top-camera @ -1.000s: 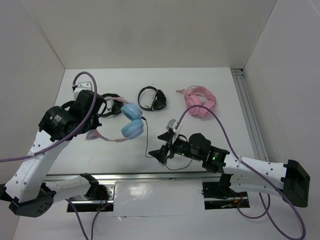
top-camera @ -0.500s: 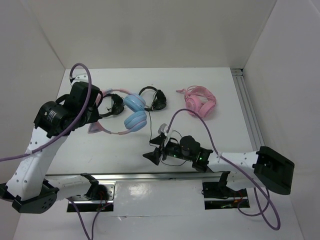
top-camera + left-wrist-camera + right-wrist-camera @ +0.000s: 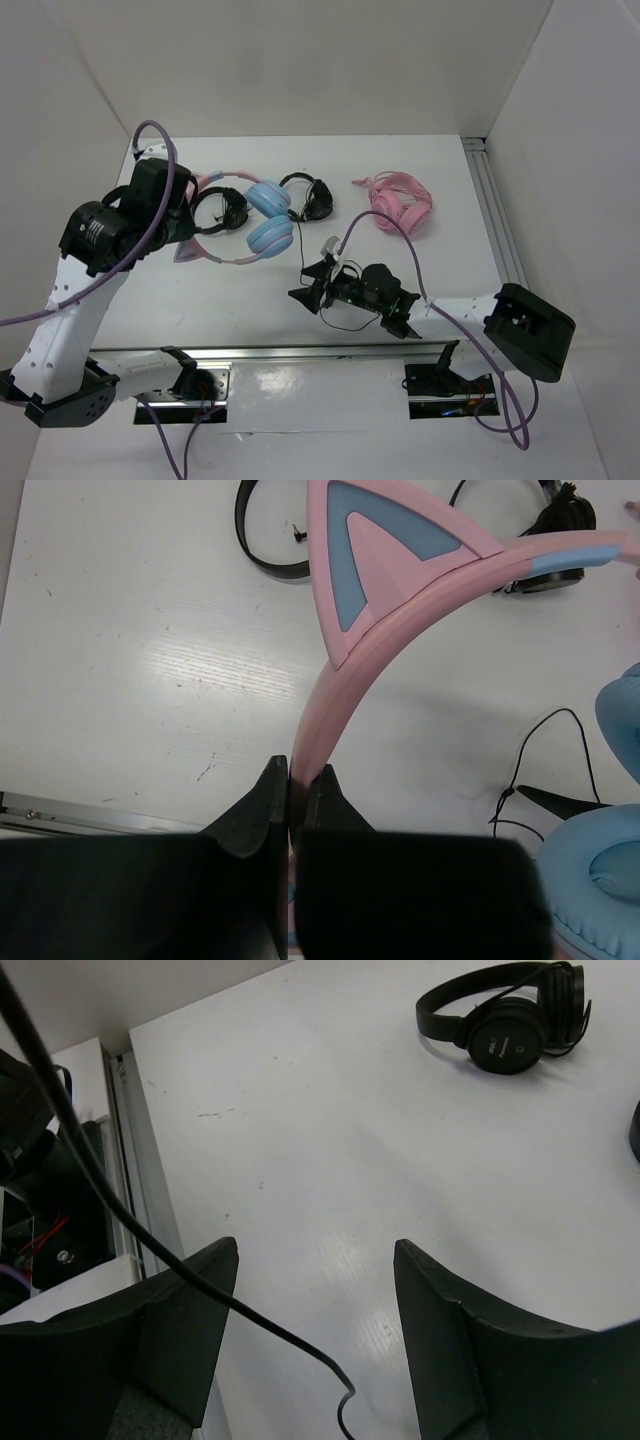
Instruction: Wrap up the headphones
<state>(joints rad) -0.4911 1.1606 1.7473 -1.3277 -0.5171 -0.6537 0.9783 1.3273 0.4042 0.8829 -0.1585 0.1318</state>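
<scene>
The left gripper (image 3: 293, 775) has its jaws pinched tight on the thin pink headband (image 3: 340, 680) of the blue-cupped cat-ear headphones (image 3: 270, 235), which are held up above the left middle of the white table (image 3: 450, 250). The right gripper (image 3: 315, 1250) hovers low over the table with its jaws apart, and the thin black cable (image 3: 240, 1310) runs between them, not pinched.

The narrow hold on the headband looks likely to slip or twist if the cable is tugged. The cable is slack and thin, so it could slide out of the open jaws.

Two black headphones (image 3: 222, 210) (image 3: 310, 198) lie just beside the blue cups, where the cable could snag them during wrapping. All-pink cat-ear headphones (image 3: 400, 210) lie well apart to the right.
</scene>
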